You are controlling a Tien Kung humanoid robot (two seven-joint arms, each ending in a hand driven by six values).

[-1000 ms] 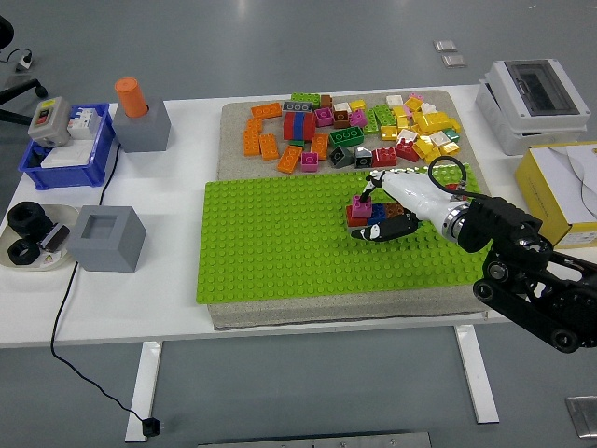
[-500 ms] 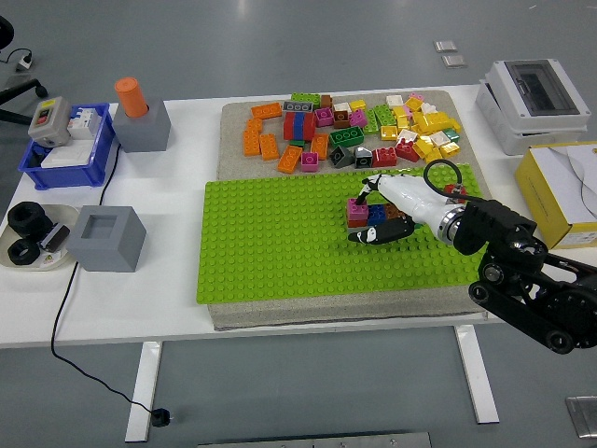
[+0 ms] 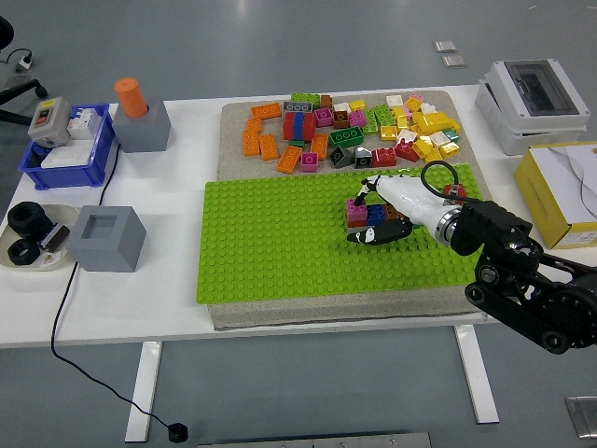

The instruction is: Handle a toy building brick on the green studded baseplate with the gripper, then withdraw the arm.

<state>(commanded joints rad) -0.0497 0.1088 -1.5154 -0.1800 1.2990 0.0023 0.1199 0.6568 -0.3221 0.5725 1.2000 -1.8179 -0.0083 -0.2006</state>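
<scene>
The green studded baseplate lies on a grey mat in the middle of the table. A pink brick sits right of the plate's centre, with a blue brick against its right side. My right hand reaches in from the lower right. One dark finger rests over the pink brick's top and the thumb lies just in front of it, so the hand is open around the pink brick. The left arm is out of view.
Loose bricks are heaped on the mat behind the plate. A grey block, a dish of black parts, a blue bin and an orange-topped grey box stand at left. A white electrical box and a yellow carton stand at right.
The right hand has barely moved, and the pink brick is still beside the blue brick.
</scene>
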